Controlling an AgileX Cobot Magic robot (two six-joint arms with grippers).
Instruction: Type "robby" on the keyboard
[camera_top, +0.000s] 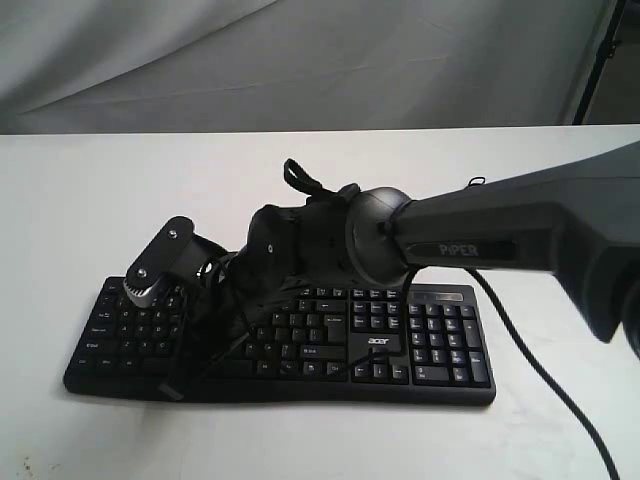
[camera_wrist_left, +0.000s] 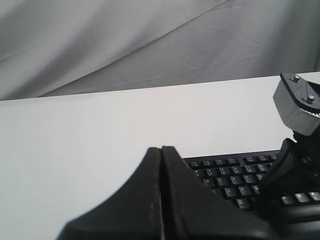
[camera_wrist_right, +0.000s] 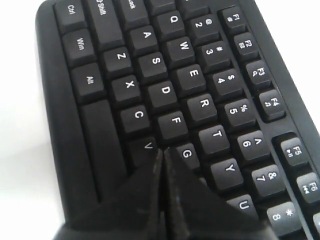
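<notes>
The black keyboard (camera_top: 420, 340) lies on the white table, with its acer logo (camera_top: 378, 342) beside the number pad. My right arm reaches across it to its left half. The right gripper (camera_wrist_right: 162, 150) is shut and empty. Its tips hang low where the V key (camera_wrist_right: 148, 146), F key (camera_wrist_right: 175, 120) and G key (camera_wrist_right: 187, 152) meet; whether they touch a key does not show. In the exterior view the right gripper (camera_top: 222, 335) is dark against the keys. My left gripper (camera_wrist_left: 161, 149) is shut and empty, above bare table beside the keyboard (camera_wrist_left: 225, 172). It is out of the exterior view.
A thin black cable (camera_top: 540, 370) runs over the table (camera_top: 80, 200) from behind the number pad to the front right. Grey cloth (camera_top: 300, 60) hangs behind the table's far edge. The right arm's grey wrist block (camera_wrist_left: 299, 102) stands over the keyboard.
</notes>
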